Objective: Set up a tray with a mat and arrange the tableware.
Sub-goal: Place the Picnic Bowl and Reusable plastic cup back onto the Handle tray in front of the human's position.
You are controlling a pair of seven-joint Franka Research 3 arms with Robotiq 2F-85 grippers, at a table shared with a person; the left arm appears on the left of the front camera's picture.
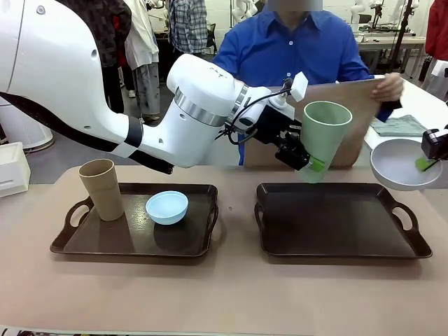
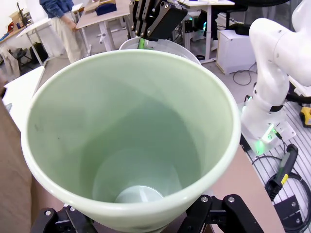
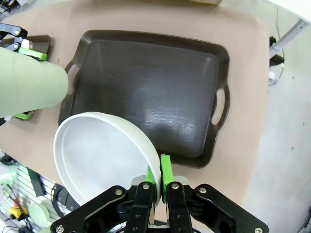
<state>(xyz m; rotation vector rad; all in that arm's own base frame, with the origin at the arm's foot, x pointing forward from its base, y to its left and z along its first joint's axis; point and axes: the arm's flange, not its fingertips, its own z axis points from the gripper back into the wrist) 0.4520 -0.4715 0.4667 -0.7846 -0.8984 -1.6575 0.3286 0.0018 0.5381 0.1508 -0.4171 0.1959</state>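
My left gripper point(image 1: 309, 163) is shut on the pale green cup point(image 1: 323, 134), holding it tilted in the air above the far edge of the empty right tray point(image 1: 341, 238). The cup's open mouth point(image 2: 131, 141) faces the left wrist camera. At the right edge, my right gripper point(image 1: 425, 163) is shut on the rim of the white bowl point(image 1: 396, 165), which hangs above that tray's right end point(image 3: 150, 87). Its green pads point(image 3: 165, 174) pinch the bowl point(image 3: 102, 155). The tan-brown cup point(image 1: 101, 189) and light blue bowl point(image 1: 166, 207) stand on the left tray point(image 1: 105, 241).
A person in a blue shirt at the far side holds a brown mat point(image 1: 348, 98) upright behind the green cup. A folded grey-green cloth point(image 1: 400, 126) lies at the far right. The front strip of the tan table point(image 1: 224, 294) is bare.
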